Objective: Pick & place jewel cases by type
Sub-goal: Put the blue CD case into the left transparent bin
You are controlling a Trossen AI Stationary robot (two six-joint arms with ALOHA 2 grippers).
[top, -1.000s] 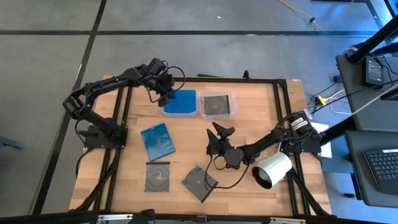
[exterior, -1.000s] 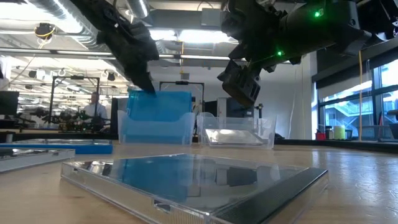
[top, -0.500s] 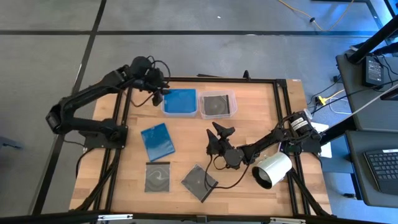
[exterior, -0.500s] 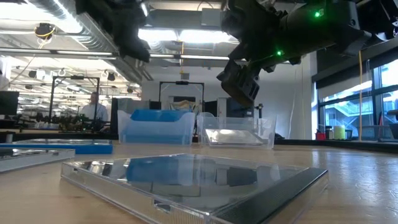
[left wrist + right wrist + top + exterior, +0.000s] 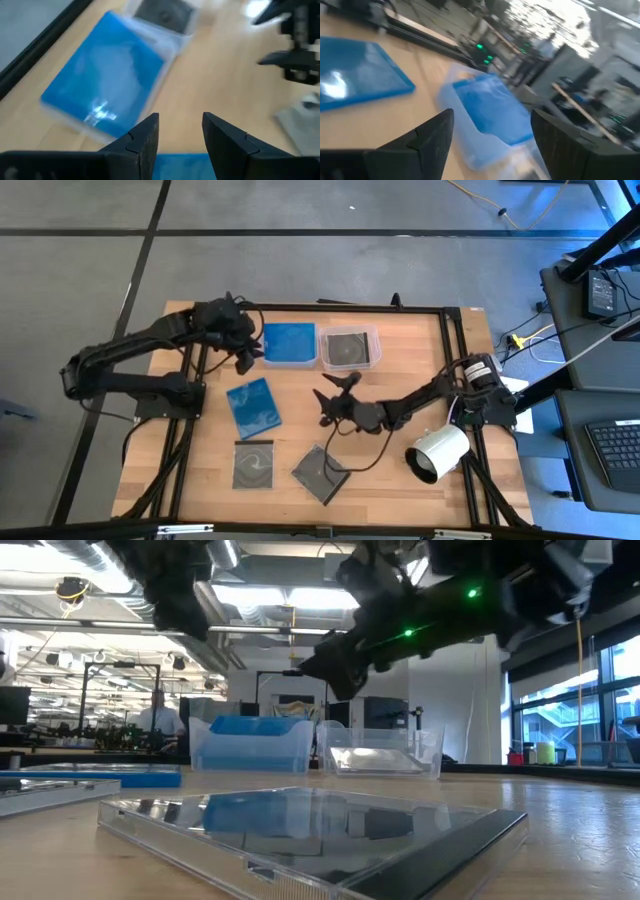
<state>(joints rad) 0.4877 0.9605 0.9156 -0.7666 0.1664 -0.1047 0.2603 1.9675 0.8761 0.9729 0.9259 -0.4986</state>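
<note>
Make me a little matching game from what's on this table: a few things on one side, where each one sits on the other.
Things:
1. blue case in the left tub
2. dark case in the right tub
3. loose blue case
4. white cylinder

Places:
A. flat on the wood, under neither claw
B. at the table's right edge, beside the right arm
C. in the clear tub nearer the left claw
D. in the clear tub farther from the left claw

Pairs: 1-C, 2-D, 3-A, 4-B

Desk with keyboard at lower right of the high view; two tubs (image 5: 320,347) block top centre, white cylinder (image 5: 437,452) right.
</note>
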